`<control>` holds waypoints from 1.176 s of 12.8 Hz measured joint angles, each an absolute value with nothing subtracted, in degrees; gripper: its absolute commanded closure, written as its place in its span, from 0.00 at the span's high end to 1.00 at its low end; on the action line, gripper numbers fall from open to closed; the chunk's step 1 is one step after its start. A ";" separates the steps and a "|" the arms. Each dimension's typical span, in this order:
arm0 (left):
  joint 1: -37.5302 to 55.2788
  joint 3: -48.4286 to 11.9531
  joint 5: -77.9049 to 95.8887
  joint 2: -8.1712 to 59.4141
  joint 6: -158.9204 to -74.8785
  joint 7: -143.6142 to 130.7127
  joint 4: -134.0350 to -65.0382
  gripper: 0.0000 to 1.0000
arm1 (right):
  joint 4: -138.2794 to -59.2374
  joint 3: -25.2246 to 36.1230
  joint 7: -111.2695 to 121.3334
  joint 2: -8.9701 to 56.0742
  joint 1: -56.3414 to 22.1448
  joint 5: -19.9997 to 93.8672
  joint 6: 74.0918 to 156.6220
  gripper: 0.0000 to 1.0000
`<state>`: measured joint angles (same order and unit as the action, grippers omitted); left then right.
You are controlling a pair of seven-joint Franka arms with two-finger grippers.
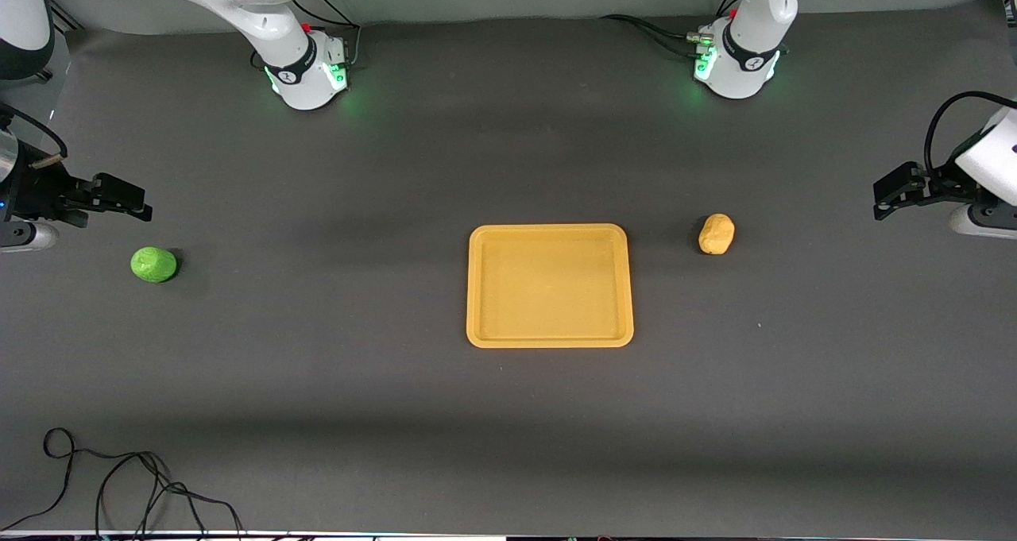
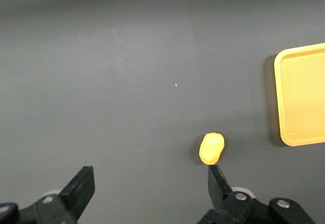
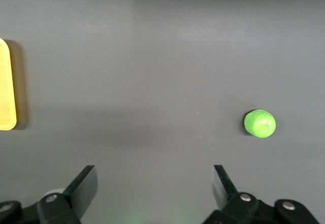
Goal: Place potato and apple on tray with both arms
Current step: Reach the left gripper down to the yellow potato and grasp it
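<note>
The yellow-tan potato (image 1: 716, 233) lies on the dark table beside the yellow-orange tray (image 1: 550, 285), toward the left arm's end. The green apple (image 1: 153, 264) lies far from the tray, toward the right arm's end. The tray holds nothing. My left gripper (image 1: 886, 195) hangs open and empty over the table's end past the potato; its wrist view shows the potato (image 2: 211, 148) just off one fingertip and the tray's corner (image 2: 302, 97). My right gripper (image 1: 131, 199) hangs open and empty over the table beside the apple; its wrist view shows the apple (image 3: 260, 123) and the tray's edge (image 3: 5, 87).
Black cables (image 1: 119, 485) lie at the table's edge nearest the front camera, toward the right arm's end. The two arm bases (image 1: 306, 72) (image 1: 735, 68) stand along the table's edge farthest from that camera.
</note>
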<state>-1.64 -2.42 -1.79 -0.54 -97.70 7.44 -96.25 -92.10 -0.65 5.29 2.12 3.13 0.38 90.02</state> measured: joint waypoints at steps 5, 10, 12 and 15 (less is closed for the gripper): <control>-1.64 -2.43 -1.79 -0.37 -97.69 7.44 -96.25 0.99 | -92.07 -0.65 5.11 2.13 3.13 0.28 90.01 1.00; -1.47 -2.62 0.82 0.57 -98.63 7.49 -98.91 0.99 | -92.05 -0.64 2.36 2.25 3.32 0.24 90.02 1.00; -0.87 -3.12 1.16 1.40 -103.08 7.50 -103.99 0.99 | -91.98 -0.64 2.25 2.27 3.34 0.22 90.02 1.00; 0.54 -3.33 1.26 3.68 -109.20 7.49 -111.64 0.99 | -91.90 -0.64 2.22 2.31 3.34 0.20 90.02 1.00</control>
